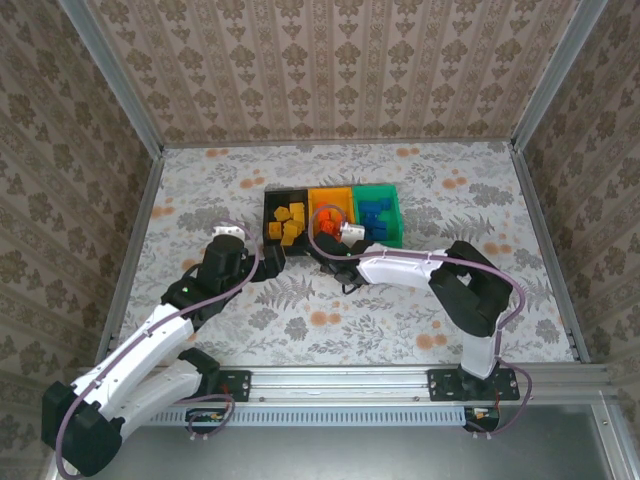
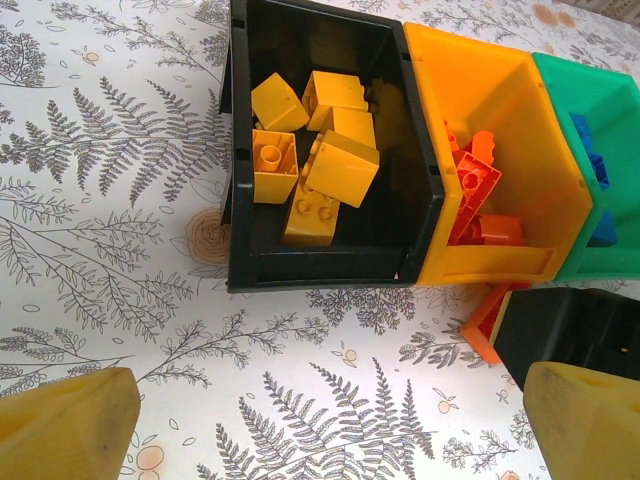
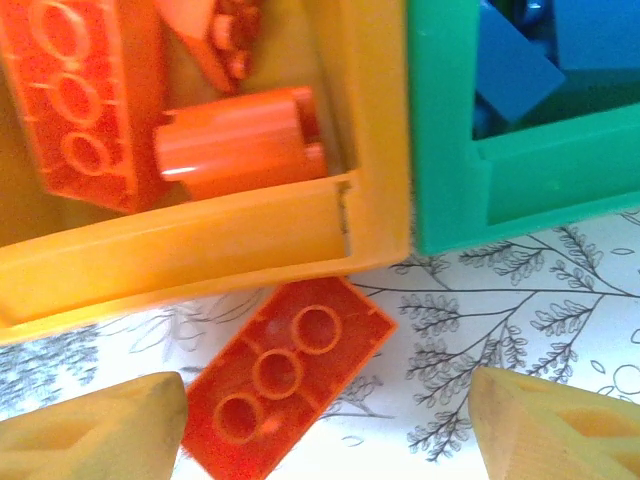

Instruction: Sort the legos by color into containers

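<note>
Three joined bins stand mid-table: a black bin (image 1: 282,218) holding several yellow bricks (image 2: 320,160), an orange-yellow bin (image 1: 332,195) holding orange-red bricks (image 3: 90,100), and a green bin (image 1: 378,210) holding blue bricks (image 3: 520,70). One orange-red brick (image 3: 285,375) lies underside up on the table just in front of the orange-yellow bin (image 3: 200,250). My right gripper (image 3: 325,425) is open, its fingers either side of that brick, above it. My left gripper (image 2: 330,420) is open over bare table in front of the black bin (image 2: 330,265). The loose brick (image 2: 485,325) also shows beside the right arm.
The patterned table (image 1: 330,320) is walled on three sides by wallpapered panels. The right arm's wrist (image 1: 400,265) stretches across in front of the bins; the left arm (image 1: 215,270) sits just left of them. Open floor lies to both sides and behind the bins.
</note>
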{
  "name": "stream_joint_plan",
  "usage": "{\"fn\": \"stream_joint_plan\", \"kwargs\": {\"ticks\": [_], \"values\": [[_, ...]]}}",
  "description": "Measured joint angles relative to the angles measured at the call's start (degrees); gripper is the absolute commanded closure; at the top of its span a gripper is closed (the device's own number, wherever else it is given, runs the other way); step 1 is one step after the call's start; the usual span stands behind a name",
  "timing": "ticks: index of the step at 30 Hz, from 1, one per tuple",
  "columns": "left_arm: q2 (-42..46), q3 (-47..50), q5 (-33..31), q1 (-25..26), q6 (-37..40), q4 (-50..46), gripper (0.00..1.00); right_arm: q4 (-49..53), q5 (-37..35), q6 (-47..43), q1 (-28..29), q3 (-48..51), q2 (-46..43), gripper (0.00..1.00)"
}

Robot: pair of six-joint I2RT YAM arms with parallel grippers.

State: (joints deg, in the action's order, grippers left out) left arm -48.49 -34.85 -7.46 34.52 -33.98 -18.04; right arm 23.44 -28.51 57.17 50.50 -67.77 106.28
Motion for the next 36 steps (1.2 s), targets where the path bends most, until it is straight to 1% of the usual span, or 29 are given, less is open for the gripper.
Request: {"fn": "stream_joint_plan", "kwargs": {"ticks": [6, 13, 16, 22, 26, 32, 36], "values": [[0.02, 0.26, 0.0, -0.02, -0.35, 0.02, 0.0, -0.07, 1.9, -0.83, 0.11, -3.13, 1.64, 0.21], [0.37, 0.35, 0.0, -0.07, -0.37, 0.0, 0.0, 0.61, 2.4, 1.36, -1.07, -3.82, 5.2, 0.24], [0.76, 0.39, 0.0, -0.11, -0.37, 0.0, 0.0, 0.5, 2.43, 2.23, -2.08, -2.4, 5.35, 0.28], [1.27, 0.5, 0.0, -0.11, -0.37, -0.02, 0.0, -2.14, 3.43, 2.16, -3.32, 2.23, 3.08, 0.42], [1.38, 0.5, 0.02, -0.13, -0.37, -0.04, 0.0, -4.35, 6.12, -0.63, -5.03, 4.83, 0.98, 0.44], [1.38, 0.5, 0.04, -0.17, -0.37, -0.74, 0.0, -6.12, 11.26, -5.31, -8.2, 7.41, -1.14, 0.58], [1.29, 0.5, 0.09, -0.17, -0.48, -1.33, 0.0, -6.84, 13.75, -8.74, -9.11, 8.31, -2.32, 0.67]]}}
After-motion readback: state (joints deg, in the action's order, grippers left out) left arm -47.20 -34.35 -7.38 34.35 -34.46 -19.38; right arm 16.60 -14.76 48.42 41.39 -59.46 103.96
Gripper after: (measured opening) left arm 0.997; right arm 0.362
